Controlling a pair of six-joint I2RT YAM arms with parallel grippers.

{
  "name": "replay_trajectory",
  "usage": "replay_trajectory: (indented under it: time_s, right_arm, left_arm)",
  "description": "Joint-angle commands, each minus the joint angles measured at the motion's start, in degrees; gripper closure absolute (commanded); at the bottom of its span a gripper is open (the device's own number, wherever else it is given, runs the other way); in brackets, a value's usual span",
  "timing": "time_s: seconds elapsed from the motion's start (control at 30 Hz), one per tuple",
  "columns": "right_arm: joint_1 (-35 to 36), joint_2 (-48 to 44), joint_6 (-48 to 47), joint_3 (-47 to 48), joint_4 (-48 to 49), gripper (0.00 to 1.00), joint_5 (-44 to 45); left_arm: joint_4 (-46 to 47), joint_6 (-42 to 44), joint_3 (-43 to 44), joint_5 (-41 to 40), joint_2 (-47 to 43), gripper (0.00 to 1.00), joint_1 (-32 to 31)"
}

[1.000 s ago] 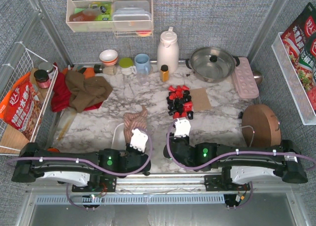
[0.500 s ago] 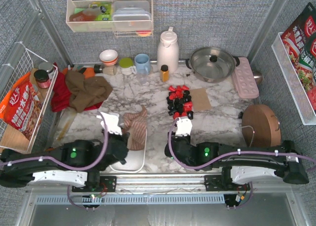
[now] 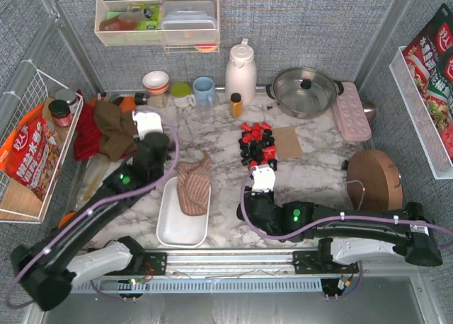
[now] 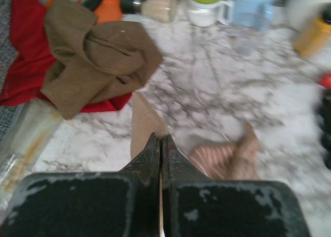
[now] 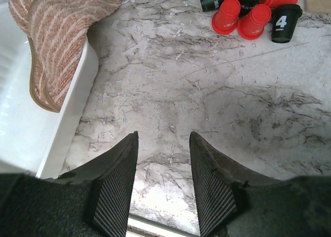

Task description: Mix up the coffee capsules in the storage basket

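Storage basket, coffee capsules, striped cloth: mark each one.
storage basket [image 3: 180, 230]: top external view, bare floor
coffee capsules [image 3: 257, 146]: top external view, pile's middle
striped cloth [image 3: 194, 186]: top external view, its middle

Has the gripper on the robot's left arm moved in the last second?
Yes. The left gripper has swung away from the white tray near the front edge, and it now reaches out beside the brown cloth toward the back.

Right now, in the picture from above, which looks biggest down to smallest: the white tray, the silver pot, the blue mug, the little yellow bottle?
1. white tray and silver pot: they look about alike, and the tray sits nearer the camera, so I can't rank them.
2. blue mug
3. little yellow bottle
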Motion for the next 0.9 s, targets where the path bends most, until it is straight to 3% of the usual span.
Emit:
replay_trajectory:
  time_s: [0.0, 0.1, 0.3, 0.57, 0.6, 0.7, 0.8, 0.87]
  right_arm:
    - [-0.33, -0.06, -2.84, -0.24, 1.63, 0.51, -0.84]
    - [-0.38, -0.05, -4.13, -0.34, 1.38, 0.51, -1.93]
    - [-0.49, -2.78, -4.3, -2.99, -0.22, 0.5, -1.15]
    - [-1.98, -10.49, -4.39, -6.94, -2.67, 0.5, 0.25]
    - [-2.13, -11.5, -4.39, -7.19, -3.18, 0.5, 0.22]
    - [-2.42, -14.32, -4.14, -7.93, -4.71, 0.49, 0.24]
    - [-2.71, -16.85, -4.37, -8.62, -5.78, 0.49, 0.23]
    - [-2.95, -18.0, -4.77, -8.8, -6.49, 0.48, 0.22]
  left_arm:
    - [15.64, 6.79, 3.18, 14.64, 10.04, 1.0, 13.53]
    - [21.28, 7.38, 7.56, 20.53, 20.32, 1.0, 18.92]
    - [28.25, 14.3, 16.72, 23.59, 37.4, 1.0, 20.32]
    - [18.66, 16.83, 36.52, 16.15, 60.32, 0.97, 21.97]
    - [17.75, 16.38, 38.1, 16.18, 62.11, 0.91, 22.39]
    - [14.66, 14.26, 41.66, 17.37, 65.23, 0.57, 22.9]
    - [13.25, 11.0, 41.5, 20.16, 63.87, 0.33, 22.91]
    - [12.88, 8.81, 40.25, 22.14, 60.86, 0.24, 22.72]
